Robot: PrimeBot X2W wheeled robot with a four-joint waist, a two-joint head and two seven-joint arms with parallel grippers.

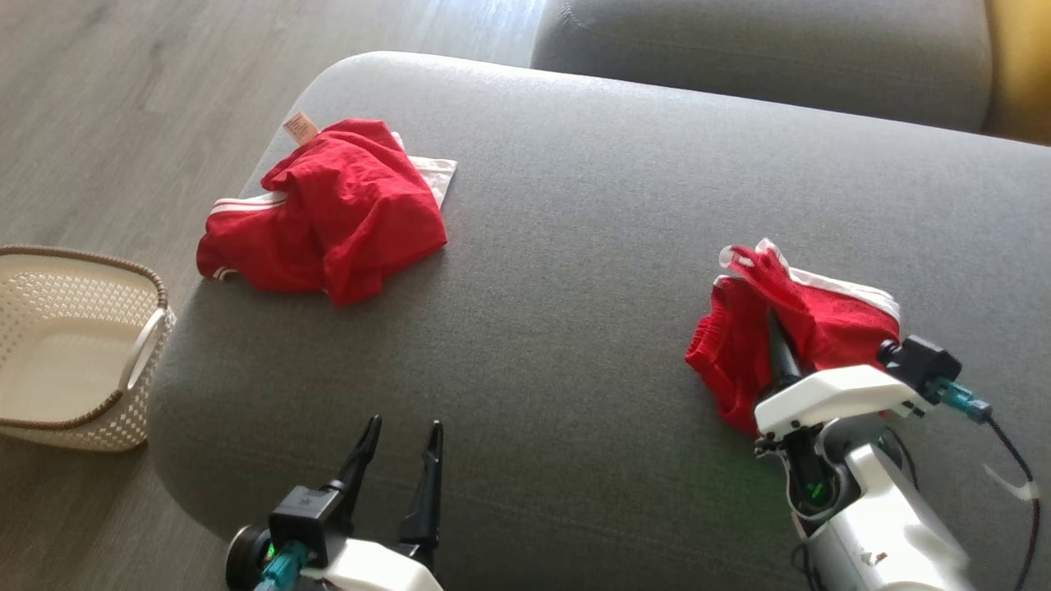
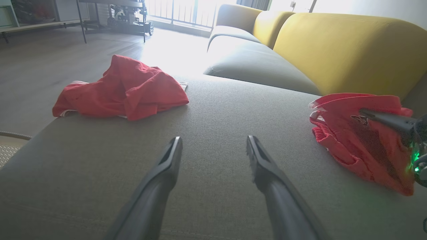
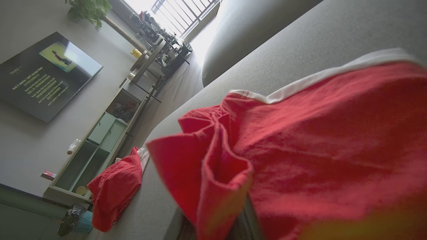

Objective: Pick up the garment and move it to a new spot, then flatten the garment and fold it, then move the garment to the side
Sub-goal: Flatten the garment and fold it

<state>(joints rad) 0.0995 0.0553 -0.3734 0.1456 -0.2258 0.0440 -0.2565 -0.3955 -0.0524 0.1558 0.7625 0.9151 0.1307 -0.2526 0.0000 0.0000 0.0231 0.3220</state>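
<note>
- Far left, on the pale wood-grain floor (image 1: 123,98): a cream perforated plastic basket (image 1: 98,431) with rounded corners and a brown woven rim.
- Left edge of the grey woven-fabric sofa seat (image 1: 575,246): a crumpled red cloth heap (image 1: 328,217) with white striped trim and a tan label at its far end. It lies well apart from both grippers.
- Left gripper (image 1: 406,423) (image 2: 213,138): two long, dark, tapered fingers. The jaws stand apart above the seat fabric, near the front edge.
- Right side of the seat: the thin matt red garment (image 1: 821,320) (image 2: 360,146) (image 3: 317,133), bunched rather than flat. It has a white band along its far edge and a gathered, ruffled hem at its near-left edge.
- Orientation: in the head view the garment's long axis runs diagonally from far-left to near-right. The white band faces the yellow upholstered backrest (image 2: 333,43).
- Right gripper (image 1: 773,328) (image 2: 363,112): the jaws are pressed together on a fold of the garment. The fingers lie across its middle, pointing away from the robot. Cloth is heaped on both sides of the jaws, and in the right wrist view a fold drapes over the finger bases.
</note>
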